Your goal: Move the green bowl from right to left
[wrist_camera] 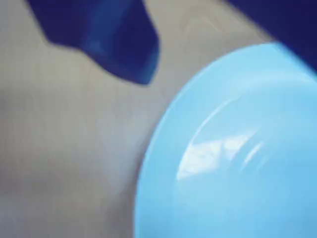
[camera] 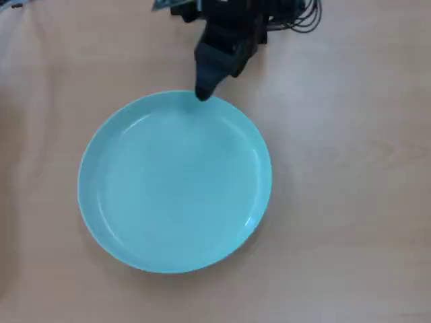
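The green bowl (camera: 175, 182) is sitting flat on the wooden table (camera: 350, 202), a bit toward the left edge in the overhead view and roughly midway between the near and far edges, and it's empty. Right at its far rim is the black gripper (camera: 202, 94), tip touching or just over the rim, can't say which. In the wrist view one dark jaw hangs over bare wood and the other is a dark wedge in the top right corner by the bowl, so the jaws look parted with the rim between or near them, not clamped on anything I can see. My guess is the bowl is already on the left, or else this is the grab. The arm is cut off at the top edge with some cables (camera: 306, 17), and the wrist view is blurry.
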{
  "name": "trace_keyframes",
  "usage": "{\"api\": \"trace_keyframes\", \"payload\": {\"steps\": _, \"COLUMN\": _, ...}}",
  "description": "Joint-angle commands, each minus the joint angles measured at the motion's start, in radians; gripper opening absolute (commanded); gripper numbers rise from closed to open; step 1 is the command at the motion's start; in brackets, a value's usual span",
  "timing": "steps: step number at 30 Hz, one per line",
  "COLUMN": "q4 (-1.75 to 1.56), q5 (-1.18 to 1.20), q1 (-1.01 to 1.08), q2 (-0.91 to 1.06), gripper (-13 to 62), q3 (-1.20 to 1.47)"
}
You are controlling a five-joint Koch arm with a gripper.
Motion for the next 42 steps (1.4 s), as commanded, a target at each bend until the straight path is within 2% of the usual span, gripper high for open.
{"api": "trace_keyframes", "payload": {"steps": 1, "q4": -0.002, "q5": 0.026, "q1": 0.057, "q2": 0.043, "gripper": 52.8, "q3": -0.009}}
{"api": "trace_keyframes", "payload": {"steps": 16, "q4": 0.014, "q5": -0.265, "q1": 0.282, "q2": 0.032, "gripper": 52.8, "q3": 0.098}}
{"api": "trace_keyframes", "payload": {"steps": 24, "q4": 0.009, "q5": -0.362, "q1": 0.302, "q2": 0.015, "gripper": 52.6, "q3": 0.100}}
{"api": "trace_keyframes", "payload": {"steps": 31, "q4": 0.009, "q5": -0.448, "q1": 0.339, "q2": -0.135, "gripper": 52.6, "q3": 0.089}}
{"api": "trace_keyframes", "payload": {"steps": 42, "q4": 0.008, "q5": -0.502, "q1": 0.334, "q2": -0.245, "gripper": 52.6, "q3": 0.084}}
